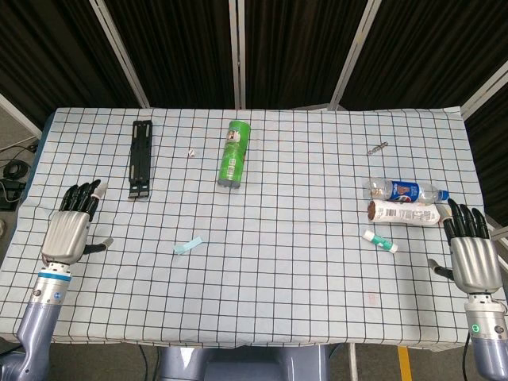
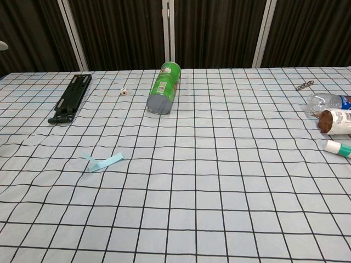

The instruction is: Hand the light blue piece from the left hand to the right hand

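Worktop carries everything untouched: left hand and right hand hover at opposite edges, fingers spread, holding nothing, and the blue piece lies well right of the left hand; pickup and handover both remain.

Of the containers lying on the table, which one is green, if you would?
The green can near the table's middle; the bottle and tube lie far right.

A white cloth with a black grid is covering the table, matt and slightly wrinkled. The thin light blue piece is looking like matt plastic or paper. The green cylindrical can is showing a glossy label and a dull grey end. The black flat bracket is looking matt. The clear plastic bottle is glinting.
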`<state>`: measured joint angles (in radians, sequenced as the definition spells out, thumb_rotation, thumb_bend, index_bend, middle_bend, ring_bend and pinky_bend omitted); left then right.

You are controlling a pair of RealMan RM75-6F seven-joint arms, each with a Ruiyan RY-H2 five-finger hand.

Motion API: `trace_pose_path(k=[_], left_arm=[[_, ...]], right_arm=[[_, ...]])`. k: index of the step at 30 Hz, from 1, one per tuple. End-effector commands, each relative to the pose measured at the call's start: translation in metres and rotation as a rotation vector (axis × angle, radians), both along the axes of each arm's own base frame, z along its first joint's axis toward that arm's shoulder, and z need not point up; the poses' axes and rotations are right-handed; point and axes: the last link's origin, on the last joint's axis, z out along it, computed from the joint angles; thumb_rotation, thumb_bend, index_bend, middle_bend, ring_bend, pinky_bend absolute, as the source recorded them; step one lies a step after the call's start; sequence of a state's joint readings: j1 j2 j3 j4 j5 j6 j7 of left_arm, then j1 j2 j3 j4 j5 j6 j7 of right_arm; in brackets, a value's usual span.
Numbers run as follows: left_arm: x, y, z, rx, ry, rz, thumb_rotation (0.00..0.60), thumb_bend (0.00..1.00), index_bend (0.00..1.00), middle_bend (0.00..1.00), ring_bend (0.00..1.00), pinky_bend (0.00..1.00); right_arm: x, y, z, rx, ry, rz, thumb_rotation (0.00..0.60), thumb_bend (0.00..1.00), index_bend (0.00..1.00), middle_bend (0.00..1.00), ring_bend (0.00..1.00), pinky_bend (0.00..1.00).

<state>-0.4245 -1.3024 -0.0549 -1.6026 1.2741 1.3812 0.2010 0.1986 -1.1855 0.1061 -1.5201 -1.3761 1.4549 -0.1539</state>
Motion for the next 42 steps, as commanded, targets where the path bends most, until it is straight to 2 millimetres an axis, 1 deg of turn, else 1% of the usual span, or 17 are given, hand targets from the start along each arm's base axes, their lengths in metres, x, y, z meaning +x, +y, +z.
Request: trace_pose_path(k=[1,5,7,10,12,14,15,18,24,31,36,42], left_arm=[[0.000,0.001,-0.002,-0.009,-0.001,-0.010,0.600,0.00,0.00,0.00,0.00,0.00],[0.004,0.002,-0.009,-0.058,-0.010,-0.042,0.600,0.00,0.00,0.00,0.00,0.00],[0.008,0.004,-0.014,-0.096,-0.014,-0.080,0.600,0.01,0.04,0.00,0.00,0.00],[0.013,0.008,-0.028,-0.175,0.021,-0.155,0.600,0.11,0.20,0.00,0.00,0.00],[0.017,0.012,-0.039,-0.233,0.048,-0.195,0.600,0.19,0.32,0.00,0.00,0.00],[0.019,0.015,-0.051,-0.289,0.074,-0.226,0.600,0.24,0.40,0.00,0.00,0.00],[0.020,0.017,-0.055,-0.305,0.089,-0.239,0.600,0.26,0.43,0.00,0.00,0.00],[0.020,0.021,-0.071,-0.344,0.122,-0.270,0.600,0.31,0.46,0.00,0.00,0.00],[0.020,0.024,-0.096,-0.388,0.118,-0.307,0.600,0.36,0.52,0.00,0.00,0.00],[0.022,0.026,-0.119,-0.423,0.134,-0.336,0.600,0.36,0.51,0.00,0.00,0.00],[0.026,0.029,-0.129,-0.417,0.149,-0.365,0.600,0.36,0.52,0.00,0.00,0.00],[0.032,0.034,-0.132,-0.391,0.141,-0.390,0.600,0.36,0.52,0.00,0.00,0.00]], right_arm=[[0.000,0.000,0.000,-0.002,-0.007,0.001,0.600,0.00,0.00,0.00,0.00,0.00],[0.000,0.000,0.001,-0.002,-0.015,0.001,0.600,0.00,0.00,0.00,0.00,0.00],[0.000,0.000,0.002,-0.001,-0.017,0.000,0.600,0.00,0.00,0.00,0.00,0.00],[0.000,0.000,0.003,-0.003,-0.023,-0.003,0.600,0.00,0.00,0.00,0.00,0.00],[0.001,0.000,0.003,-0.004,-0.029,-0.003,0.600,0.00,0.00,0.00,0.00,0.00],[0.002,0.000,0.003,0.000,-0.030,-0.001,0.600,0.00,0.00,0.00,0.00,0.00],[0.002,0.000,0.003,0.002,-0.031,-0.001,0.600,0.00,0.00,0.00,0.00,0.00],[0.002,0.000,0.002,0.008,-0.029,-0.003,0.600,0.00,0.00,0.00,0.00,0.00],[0.000,0.000,0.004,0.007,-0.038,-0.013,0.600,0.00,0.00,0.00,0.00,0.00],[-0.001,0.000,0.006,0.005,-0.054,-0.016,0.600,0.00,0.00,0.00,0.00,0.00],[-0.001,0.000,0.008,0.000,-0.062,-0.016,0.600,0.00,0.00,0.00,0.00,0.00],[-0.002,0.000,0.010,-0.003,-0.066,-0.019,0.600,0.00,0.00,0.00,0.00,0.00]])
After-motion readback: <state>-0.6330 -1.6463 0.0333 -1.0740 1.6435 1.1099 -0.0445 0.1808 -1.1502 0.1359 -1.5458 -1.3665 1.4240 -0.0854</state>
